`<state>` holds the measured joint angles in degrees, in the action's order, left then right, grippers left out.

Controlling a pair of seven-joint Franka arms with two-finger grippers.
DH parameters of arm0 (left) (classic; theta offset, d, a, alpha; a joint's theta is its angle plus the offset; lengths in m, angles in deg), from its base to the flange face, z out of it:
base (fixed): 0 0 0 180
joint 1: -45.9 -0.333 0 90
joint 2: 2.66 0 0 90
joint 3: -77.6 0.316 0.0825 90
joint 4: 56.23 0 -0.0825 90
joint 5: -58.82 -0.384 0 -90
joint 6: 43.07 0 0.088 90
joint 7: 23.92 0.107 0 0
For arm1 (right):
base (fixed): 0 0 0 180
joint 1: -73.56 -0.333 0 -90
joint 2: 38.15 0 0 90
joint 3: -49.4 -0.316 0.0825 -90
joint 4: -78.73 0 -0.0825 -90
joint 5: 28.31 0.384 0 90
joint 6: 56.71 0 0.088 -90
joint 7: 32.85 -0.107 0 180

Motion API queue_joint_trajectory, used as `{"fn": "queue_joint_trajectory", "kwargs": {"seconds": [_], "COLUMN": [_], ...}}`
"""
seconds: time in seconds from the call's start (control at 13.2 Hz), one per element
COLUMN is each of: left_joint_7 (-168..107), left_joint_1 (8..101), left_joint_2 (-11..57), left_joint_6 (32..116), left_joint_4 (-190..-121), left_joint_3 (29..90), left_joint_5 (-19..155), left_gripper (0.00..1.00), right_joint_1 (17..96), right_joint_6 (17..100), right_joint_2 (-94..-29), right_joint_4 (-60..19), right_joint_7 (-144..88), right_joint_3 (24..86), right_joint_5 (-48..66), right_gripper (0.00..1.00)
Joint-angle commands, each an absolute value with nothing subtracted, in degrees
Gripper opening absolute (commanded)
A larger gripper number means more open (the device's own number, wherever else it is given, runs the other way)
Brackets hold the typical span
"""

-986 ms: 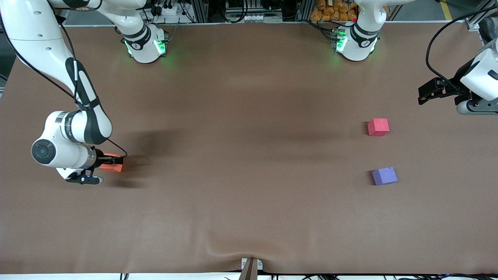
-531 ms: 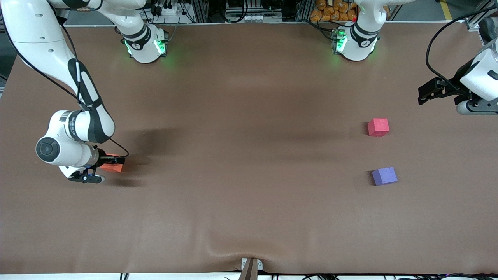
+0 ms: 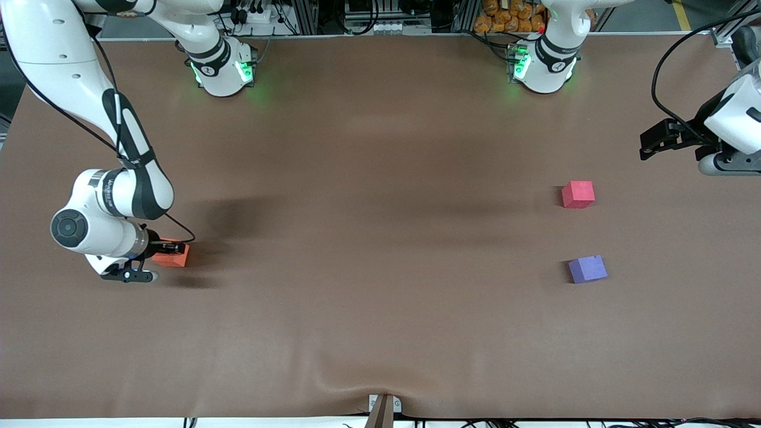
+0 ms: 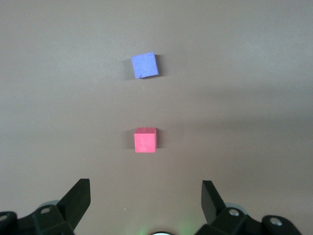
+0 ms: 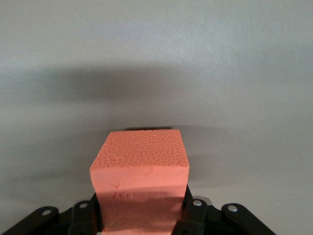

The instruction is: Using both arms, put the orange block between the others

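Orange block [image 3: 172, 254] sits clamped in our right gripper [image 3: 165, 248] at the right arm's end of the table. Left gripper [image 4: 145, 203] waits, fingers spread, above the red-pink cube [image 3: 578, 194] and purple-blue cube [image 3: 587, 268].

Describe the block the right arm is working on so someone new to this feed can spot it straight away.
Start at the right arm's end of the brown table, where the right hand is down at the surface. The orange block sits between its fingers, which have shut on it. It is the only orange cube and lies alone, well apart from the red-pink block and purple-blue block at the left arm's end.
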<state>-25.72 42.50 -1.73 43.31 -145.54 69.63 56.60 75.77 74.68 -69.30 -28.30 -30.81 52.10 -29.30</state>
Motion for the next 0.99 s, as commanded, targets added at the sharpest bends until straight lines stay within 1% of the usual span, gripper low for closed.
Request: {"fn": "queue_joint_trajectory", "kwargs": {"seconds": [0.0,0.15,0.23,0.45,0.61,0.76,0.91], "left_joint_7": [-24.3,-24.3,-24.3,-24.3,-24.3,-23.8,-23.8], "left_joint_1": [42.1,42.1,42.1,42.4,42.4,42.0,42.1], "left_joint_2": [-1.8,-1.5,-1.4,-0.2,-0.2,-0.3,-0.3], "left_joint_6": [43.2,43.2,43.2,44.1,44.4,44.4,44.4], "left_joint_4": [-145.5,-145.5,-145.4,-145.2,-145.0,-145.0,-145.1], "left_joint_3": [69.3,69.3,69.3,69.3,69.3,69.4,69.4], "left_joint_5": [55.7,55.7,55.7,55.8,55.8,55.8,55.8], "left_gripper": [1.00,1.00,1.00,1.00,1.00,1.00,1.00], "right_joint_1": [73.5,70.9,69.3,62.1,56.7,50.8,45.9], "right_joint_6": [69.0,62.4,60.5,60.3,60.6,60.7,60.8], "right_joint_2": [-64.2,-64.2,-64.3,-64.7,-65.1,-66.6,-68.5], "right_joint_4": [-26.8,-20.7,-18.7,-15.8,-15.1,-13.0,-10.1], "right_joint_7": [-27.2,-27.1,-27.1,-25.5,-25.9,-26.0,-26.0], "right_joint_3": [51.5,51.5,51.4,51.3,50.1,50.0,50.0], "right_joint_5": [-29.6,-29.6,-29.6,-29.3,-29.1,-28.8,-26.0], "right_gripper": [0.00,0.00,0.00,0.00,0.00,0.00,0.00]}}
